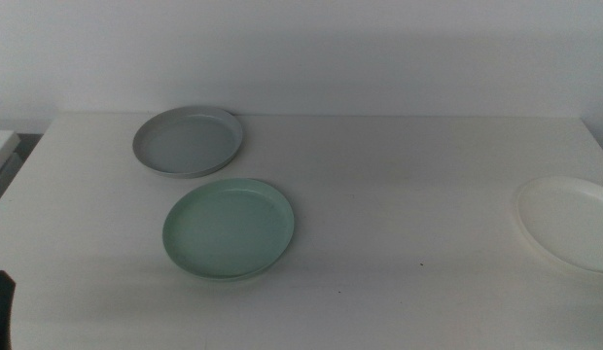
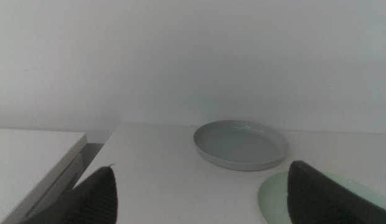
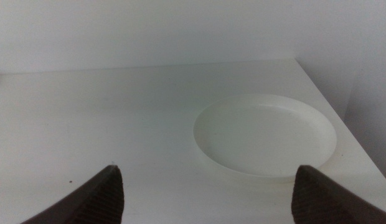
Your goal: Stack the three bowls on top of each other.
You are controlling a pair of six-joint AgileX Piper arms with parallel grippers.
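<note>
The three bowls, grey (image 1: pixel 189 141), mint (image 1: pixel 229 228), white (image 1: pixel 571 223), lie apart; with both my pincers released, I should grasp one rim level.

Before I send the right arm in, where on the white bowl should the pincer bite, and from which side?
Take the white bowl by its low rim on the near edge, the side facing the right pincer, one jaw inside and one outside. It lies flat and too wide to span, so only the rim offers a hold. The pincer is open and already faces it. The left pincer waits by the table's left edge.
</note>
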